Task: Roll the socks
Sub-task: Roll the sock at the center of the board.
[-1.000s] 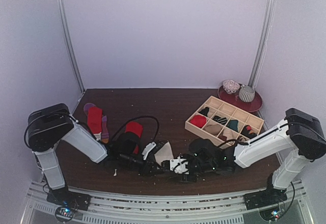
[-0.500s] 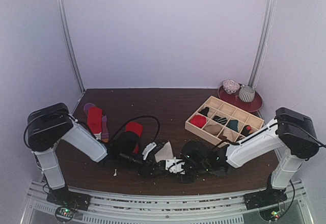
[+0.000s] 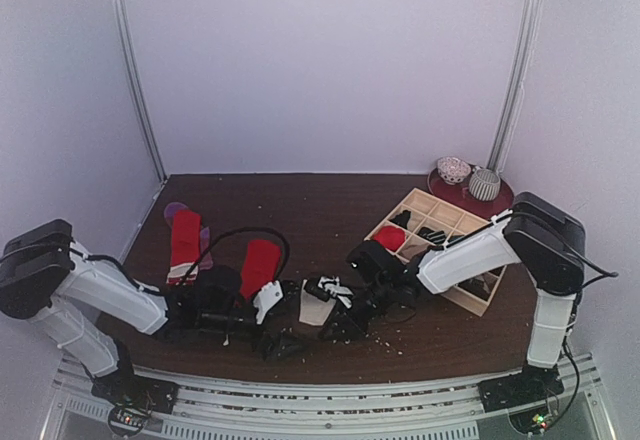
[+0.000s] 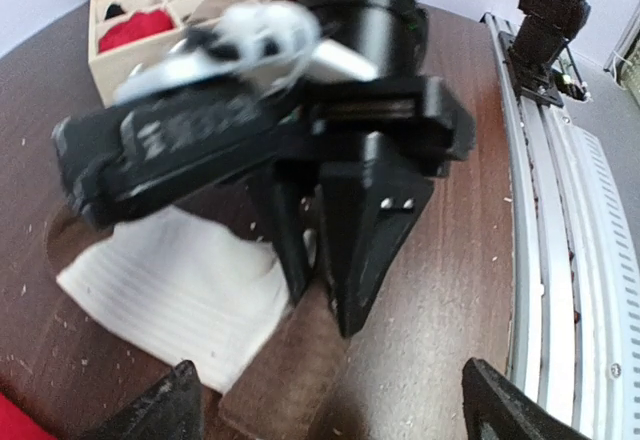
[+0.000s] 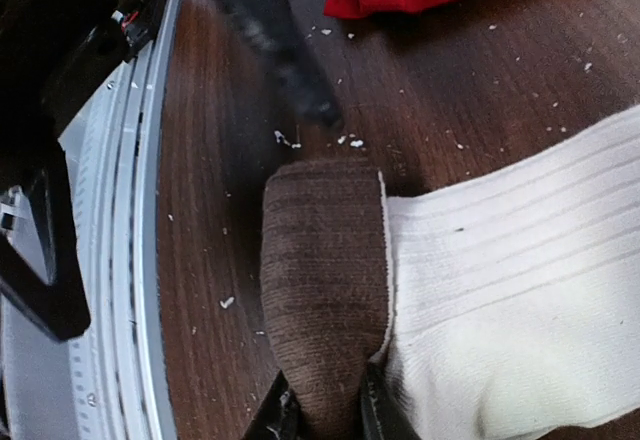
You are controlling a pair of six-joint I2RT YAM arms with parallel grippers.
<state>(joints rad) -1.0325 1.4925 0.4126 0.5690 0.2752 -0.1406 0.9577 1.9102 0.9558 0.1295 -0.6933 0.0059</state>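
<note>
While right fingers [image 4: 355, 250] clamp cream sock [image 5: 500, 290] at brown toe | left fingers [image 4: 180, 408] wide apart, facing them

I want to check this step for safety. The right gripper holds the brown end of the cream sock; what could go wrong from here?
1. The right gripper pinches only the brown tip of the cream sock, so the fabric may slip out when rolling starts.
2. The left gripper is open very close to the right one, so the two might collide.
</note>
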